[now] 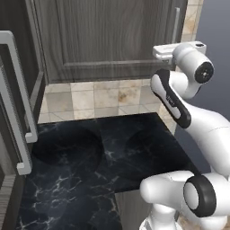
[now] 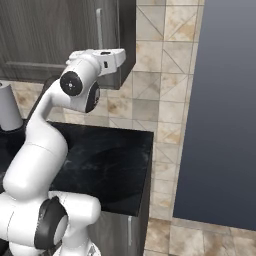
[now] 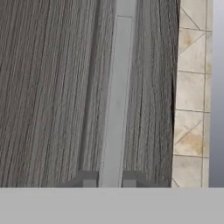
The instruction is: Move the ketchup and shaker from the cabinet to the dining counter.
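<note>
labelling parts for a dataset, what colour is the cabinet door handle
Light silvery grey metal handle against the dark grey wood-grain cabinet door; clearest in the hand view.

White arm rises from lower left, hand up against the cabinet (image 2: 60, 40) door by its vertical bar handle (image 2: 99, 27). Black marble counter (image 2: 115, 165) below; grey cylinder (image 2: 9, 107) stands at its far left. Tan tile wall (image 2: 165, 75) behind, blue-grey panel (image 2: 220, 110) right.

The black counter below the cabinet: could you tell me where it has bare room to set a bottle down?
The black counter is bare from the tiled wall to its front edge, and out to its right end. Its left side is tighter: a grey cylinder stands there, beside metal bar handles.
</note>
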### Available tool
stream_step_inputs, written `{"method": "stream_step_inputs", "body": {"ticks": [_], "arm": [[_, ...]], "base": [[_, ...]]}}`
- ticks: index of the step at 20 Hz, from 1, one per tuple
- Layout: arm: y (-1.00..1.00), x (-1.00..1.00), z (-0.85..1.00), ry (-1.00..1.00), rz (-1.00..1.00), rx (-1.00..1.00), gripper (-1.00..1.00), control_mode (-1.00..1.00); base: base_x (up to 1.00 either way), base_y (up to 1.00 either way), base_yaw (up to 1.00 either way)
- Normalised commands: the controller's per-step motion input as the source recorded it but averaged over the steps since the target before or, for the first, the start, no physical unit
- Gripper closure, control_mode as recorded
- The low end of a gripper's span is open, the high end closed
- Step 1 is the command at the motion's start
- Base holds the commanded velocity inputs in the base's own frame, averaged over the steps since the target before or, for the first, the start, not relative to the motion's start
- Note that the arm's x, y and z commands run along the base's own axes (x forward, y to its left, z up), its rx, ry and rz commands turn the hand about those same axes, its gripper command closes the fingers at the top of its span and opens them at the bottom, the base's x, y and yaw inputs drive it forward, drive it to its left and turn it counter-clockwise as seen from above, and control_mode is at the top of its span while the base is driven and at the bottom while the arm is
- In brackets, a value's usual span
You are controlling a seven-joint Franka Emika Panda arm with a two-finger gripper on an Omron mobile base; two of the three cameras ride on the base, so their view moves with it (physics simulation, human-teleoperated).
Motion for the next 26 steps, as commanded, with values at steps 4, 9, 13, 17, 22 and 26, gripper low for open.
{"method": "stream_step_inputs", "body": {"ticks": [4,9,13,17,22,26], "arm": [[-0.02,-1.00,0.04,0.00,-0.01,0.00,1.00,-1.00],[0.00,-1.00,0.03,0.00,-0.11,0.00,1.00,-1.00],[0.00,-1.00,0.04,0.00,-0.17,0.00,1.00,-1.00],[-0.01,-1.00,0.01,0.00,-0.18,0.00,1.00,-1.00],[0.00,-0.97,0.00,0.00,-0.15,0.00,1.00,-1.00],[0.00,-0.81,0.00,0.00,-0.11,0.00,1.00,-1.00]], "base": [[0.00,0.00,0.00],[0.00,0.00,0.00],[0.00,0.00,0.00],[0.00,0.00,0.00],[0.00,0.00,0.00],[0.00,0.00,0.00]]}}
